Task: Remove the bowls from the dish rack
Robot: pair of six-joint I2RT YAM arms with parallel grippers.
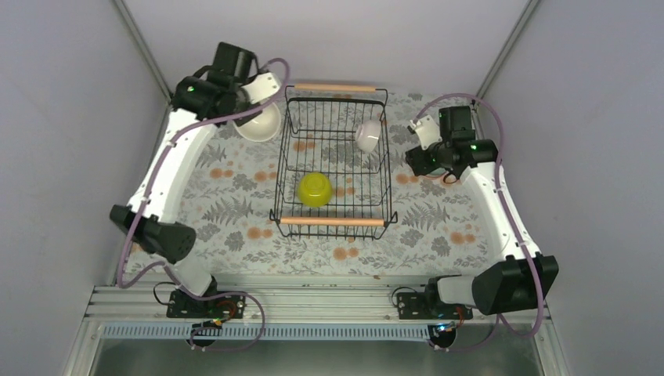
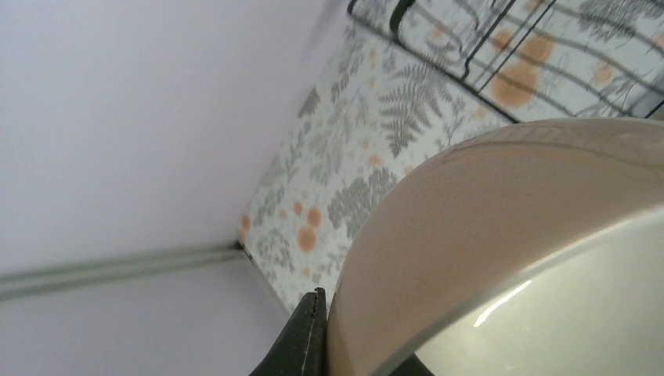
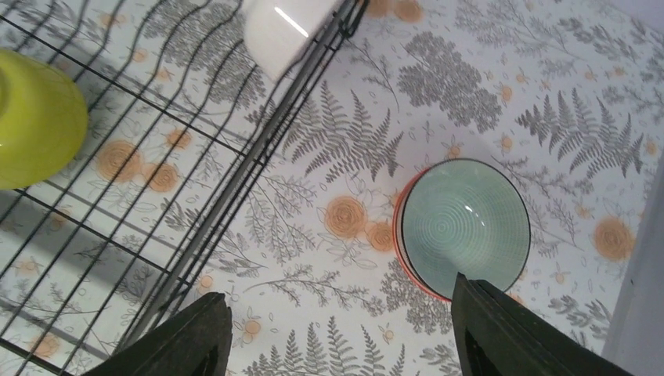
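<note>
Top external view: the dish rack (image 1: pixel 333 222) stands in the middle of the flower-patterned counter (image 1: pixel 235 211), and two bowls are in it: a yellow-green bowl (image 1: pixel 315 189) lying upside down near the front handle, and a small white bowl (image 1: pixel 367 135) tipped against the right-hand wire wall. The left gripper (image 1: pixel 252 106) holds a large cream bowl (image 1: pixel 260 124) just outside the rack's far left corner, close to the back wall. The right gripper (image 1: pixel 427 139) hangs beside the rack's right wall. Left wrist view: one black finger (image 2: pixel 309 337) lies flat against the cream bowl's outer wall at the rim, so the gripper is clamped on that rim. The bowl is above the counter, not resting on it. A thin rim pinch on a wide, glazed bowl could let it swing or slip if it is moved sharply, and the rack wires sit near enough to clip. Right wrist view: the gripper's fingers stand well apart with nothing between them, above bare counter, and a teal bowl (image 3: pixel 462 227) with an orange outside sits upright just by the right finger (image 3: pixel 509 329). Reaching for the white bowl could snag a finger on the wires or set that tilted bowl rolling. The overturned yellow-green bowl offers no easy rim.
</note>
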